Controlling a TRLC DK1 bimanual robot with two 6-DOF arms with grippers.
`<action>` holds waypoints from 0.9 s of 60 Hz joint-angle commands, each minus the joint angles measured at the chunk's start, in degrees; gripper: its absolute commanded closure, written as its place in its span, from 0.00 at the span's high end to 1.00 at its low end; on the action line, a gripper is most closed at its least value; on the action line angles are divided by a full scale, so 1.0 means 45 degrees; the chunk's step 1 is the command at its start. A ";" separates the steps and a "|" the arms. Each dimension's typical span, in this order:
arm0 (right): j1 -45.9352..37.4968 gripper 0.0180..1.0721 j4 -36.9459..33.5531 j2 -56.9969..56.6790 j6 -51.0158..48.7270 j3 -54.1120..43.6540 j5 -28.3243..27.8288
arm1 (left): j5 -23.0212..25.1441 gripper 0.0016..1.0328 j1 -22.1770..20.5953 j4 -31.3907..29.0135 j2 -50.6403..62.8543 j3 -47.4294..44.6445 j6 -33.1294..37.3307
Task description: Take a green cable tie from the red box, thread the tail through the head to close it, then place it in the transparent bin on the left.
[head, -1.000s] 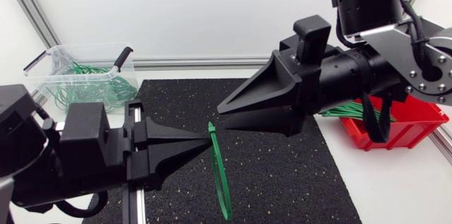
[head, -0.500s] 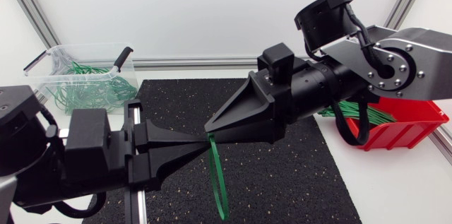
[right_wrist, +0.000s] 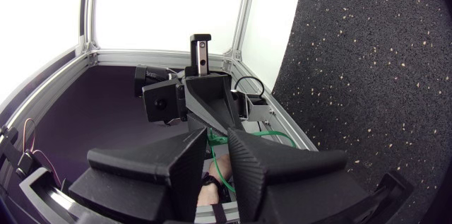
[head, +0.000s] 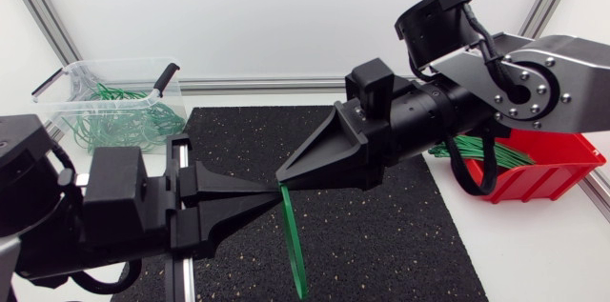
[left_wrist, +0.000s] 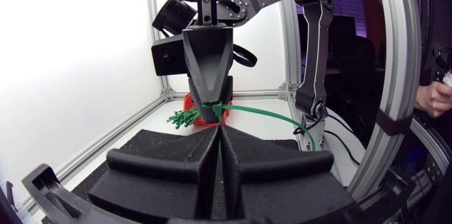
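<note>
Two grippers meet tip to tip above the black mat (head: 381, 235) on the desk. The left gripper (head: 277, 190) is clamped tight on the green cable tie (head: 294, 245), pinching it near its upper end. The rest of the tie hangs in a curve below the tips, down toward the mat. The right gripper (head: 284, 175) sits just above the left one's tips, at the tie's top. In its own wrist view its fingers (right_wrist: 244, 155) stand a narrow gap apart, with no clamp on the tie visible. Head and tail of the tie are too small to tell apart.

Step in hand, as I judge it, is the threading, with the right side about to take the free end.
- Close the right gripper on the tail just beside the left pinch, leaving a short stub so it doesn't flex.
- Keep the strip flat-on to the head slot, with no twist.
- The left gripper holds firm while the right feeds in small pushes.
- The risk is the springy tie popping out of the pinch or missing the slot.

Containers:
- The red box (head: 553, 176) is behind the right gripper, beside its arm. It holds a bundle of straight green ties (head: 519, 154), partly hidden by the arm.
- The transparent bin (head: 59, 102) is behind the left gripper, well apart from the tips. It holds a tangle of closed green loops (head: 143, 123).
- The held tie is not yet in the bin.
</note>
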 commanded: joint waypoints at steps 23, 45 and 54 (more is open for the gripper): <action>0.0201 0.18 -0.0134 0.0200 -0.0101 0.0442 0.0115 | 0.0068 0.04 -0.0124 -0.0174 -0.0378 -0.0181 0.0295; -0.0111 0.19 -0.0036 0.0220 -0.0101 0.0462 0.0252 | 0.0068 0.04 -0.0105 -0.0213 -0.0417 -0.0181 0.0119; -0.0404 0.32 -0.0036 0.0103 -0.0121 0.0384 0.0252 | 0.0068 0.04 -0.0046 -0.0154 -0.0398 -0.0279 0.0080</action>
